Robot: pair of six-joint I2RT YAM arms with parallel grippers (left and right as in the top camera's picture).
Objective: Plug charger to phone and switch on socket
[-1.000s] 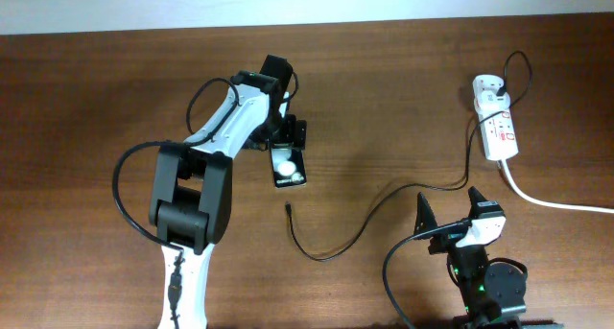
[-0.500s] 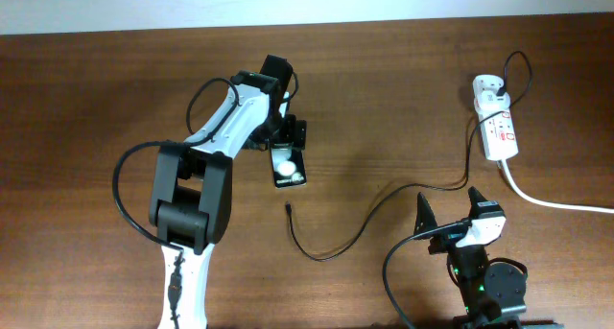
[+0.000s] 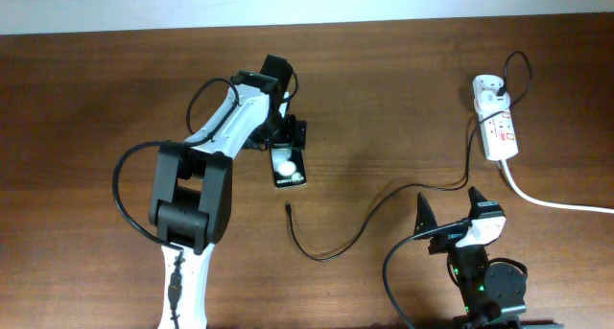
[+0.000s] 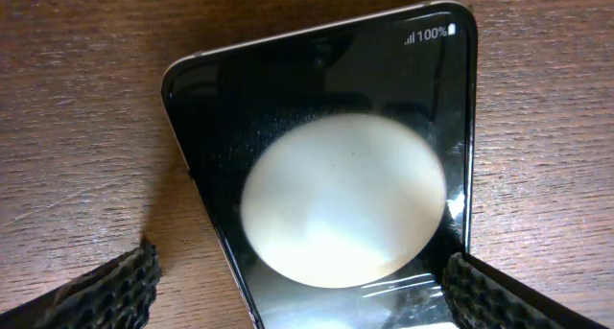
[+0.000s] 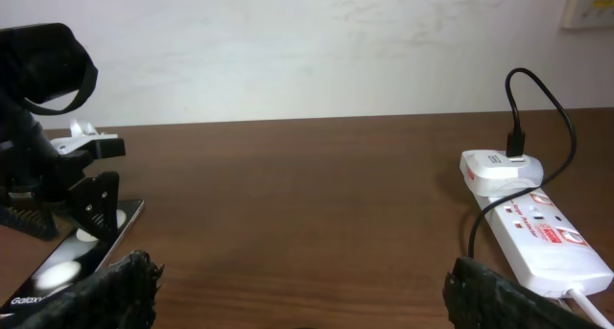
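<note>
Two jobs are waiting, and I am judging that steadying the phone (image 3: 288,166) comes first. It is lying flat on the table (image 3: 96,99), screen up. My left gripper (image 3: 286,142) is hanging over its far end with the fingers spread, straddling the slab. In the left wrist view one finger is standing clear of the phone's edge and the other is sitting at the opposite edge; I cannot tell whether it is touching. To do this well I am thinking of closing evenly on the long edges, square to them, so the phone is not twisting away from the plug tip (image 3: 287,210), which is lying near its open end but apart from it. The charger (image 3: 384,199) is trailing loose across the wood. My right gripper (image 3: 453,223) is also spread and holding nothing, well apart from that tip.

Nothing here is acting as a true container. The socket (image 3: 501,132) is holding a white adapter (image 3: 487,87) at its far end, with the charger's cable looping out of it. The switch position is too small to read.
</note>
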